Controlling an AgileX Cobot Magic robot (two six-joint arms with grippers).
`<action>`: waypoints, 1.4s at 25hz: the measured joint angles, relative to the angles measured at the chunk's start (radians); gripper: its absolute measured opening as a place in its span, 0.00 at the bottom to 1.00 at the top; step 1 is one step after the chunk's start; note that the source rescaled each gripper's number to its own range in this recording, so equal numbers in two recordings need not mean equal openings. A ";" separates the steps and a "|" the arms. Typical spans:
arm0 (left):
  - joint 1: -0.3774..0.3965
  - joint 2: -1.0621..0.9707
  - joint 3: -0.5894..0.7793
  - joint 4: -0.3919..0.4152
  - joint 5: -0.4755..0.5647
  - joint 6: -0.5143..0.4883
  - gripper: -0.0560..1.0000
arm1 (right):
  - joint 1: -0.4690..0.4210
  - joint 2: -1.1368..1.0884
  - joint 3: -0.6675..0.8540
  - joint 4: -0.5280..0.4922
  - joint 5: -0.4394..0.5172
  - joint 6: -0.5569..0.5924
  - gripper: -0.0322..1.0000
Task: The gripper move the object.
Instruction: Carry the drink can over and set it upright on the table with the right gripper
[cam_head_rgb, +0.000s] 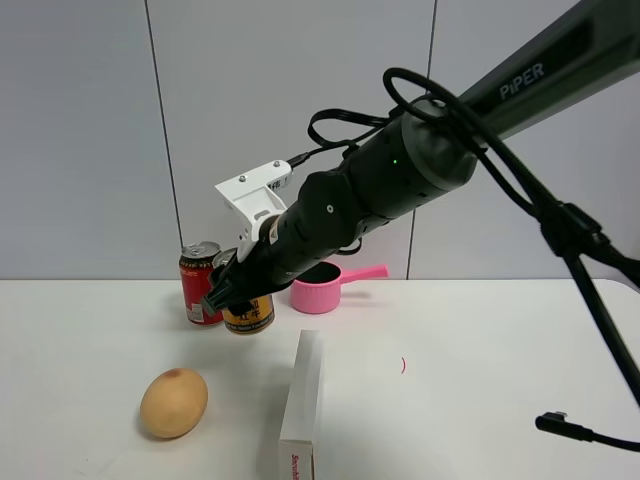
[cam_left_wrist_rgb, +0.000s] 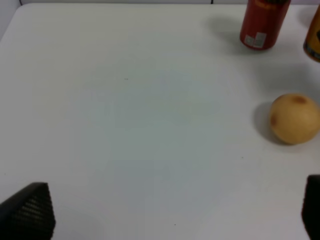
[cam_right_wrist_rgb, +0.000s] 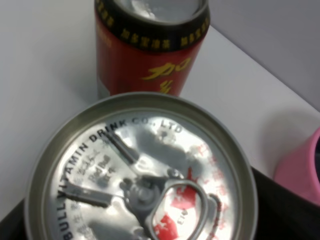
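Right gripper (cam_head_rgb: 220, 297) is closed around the gold can (cam_head_rgb: 250, 316); a sloppy shove probably tips it into the red can (cam_head_rgb: 198, 285).

Bright, even light from above leaves only soft, faint shadows on the white table (cam_head_rgb: 480, 350). The left wrist view is a little soft and washed out, with a bluish cast and a dim shadow beside the red can (cam_left_wrist_rgb: 261, 22). In the right wrist view the gold can (cam_right_wrist_rgb: 142, 175) is very close, its lid blurred and patched with pale glare.
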 joint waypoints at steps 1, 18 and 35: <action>0.000 0.000 0.000 0.000 0.000 0.000 1.00 | 0.000 0.003 0.000 0.000 0.000 -0.005 0.03; 0.000 0.000 0.000 0.000 0.000 0.001 1.00 | 0.000 0.076 -0.002 0.009 -0.057 -0.007 0.03; 0.000 0.000 0.000 0.000 0.000 0.001 1.00 | 0.000 0.107 -0.003 0.037 -0.077 -0.007 0.03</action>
